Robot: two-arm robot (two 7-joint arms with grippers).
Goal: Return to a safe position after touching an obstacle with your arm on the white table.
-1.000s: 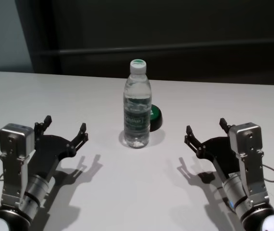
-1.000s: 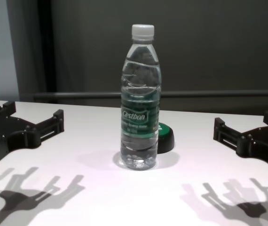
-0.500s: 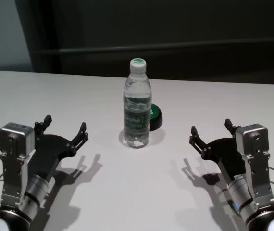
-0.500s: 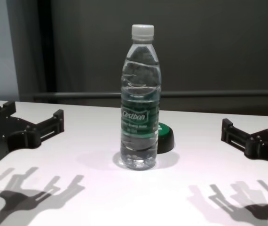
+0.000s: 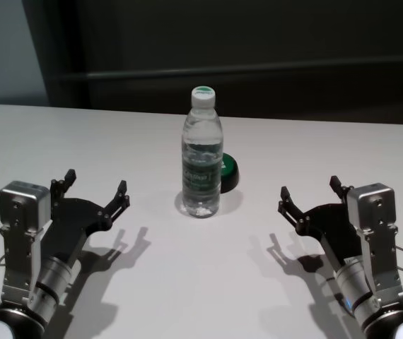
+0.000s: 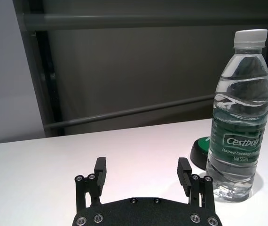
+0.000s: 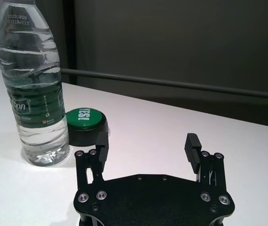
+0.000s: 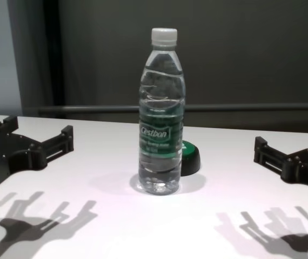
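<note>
Flanking the near part of the white surface (image 5: 201, 282), the two arms sit low with their grippers pointing away from the robot. In the head view the left gripper (image 5: 95, 189) lies at about 8 o'clock from the centre of the surface, its fingers spread wide and holding nothing; the right gripper (image 5: 309, 194) lies at about 4 o'clock, likewise spread wide and empty. Each casts a dark, finger-shaped shadow on the surface beside it. Both grippers stand well apart from the obstacle, with bare surface between. Farther out, near the middle of the surface, the obstacle (image 5: 202, 152) stands upright: a tall clear water bottle with a white screw cap and a dark green "Cestbon" label, filled with water. From the left gripper it lies at roughly 2 o'clock, from the right gripper at roughly 10 o'clock. Just behind the bottle, at about 1 o'clock from its base and close beside it, rests a low black disc (image 5: 229, 171) with a green top; whether the two touch cannot be told. Beyond the far edge of the surface runs a dark wall (image 5: 258, 42) with a horizontal rail.
</note>
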